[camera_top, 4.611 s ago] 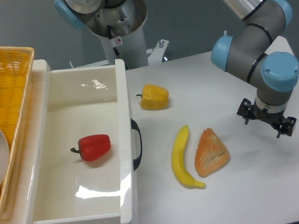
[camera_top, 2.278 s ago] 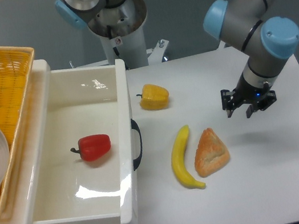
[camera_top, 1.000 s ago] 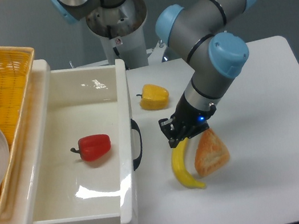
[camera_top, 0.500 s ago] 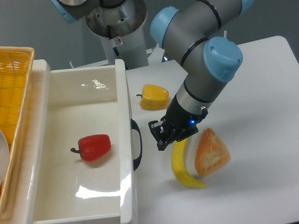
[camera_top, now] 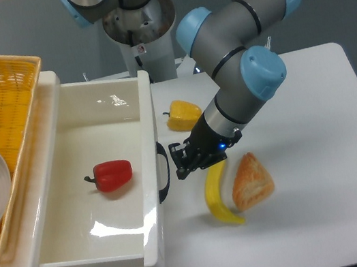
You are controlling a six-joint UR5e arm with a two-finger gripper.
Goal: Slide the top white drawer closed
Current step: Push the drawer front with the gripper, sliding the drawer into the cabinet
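White top drawer (camera_top: 75,214) stands open; jaws' spread unclear.

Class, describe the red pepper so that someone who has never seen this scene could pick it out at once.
Find the top white drawer pulled open at the left of the table. The red pepper lies alone on its floor. Unlike the yellow pepper out on the tabletop, it is red and inside the drawer.

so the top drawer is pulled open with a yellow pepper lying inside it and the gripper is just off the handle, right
Not quite: the pepper inside the top drawer is the red pepper. The yellow pepper sits on the table, outside it. The camera view shows this. The rest holds: the drawer is open and the gripper is beside the handle.
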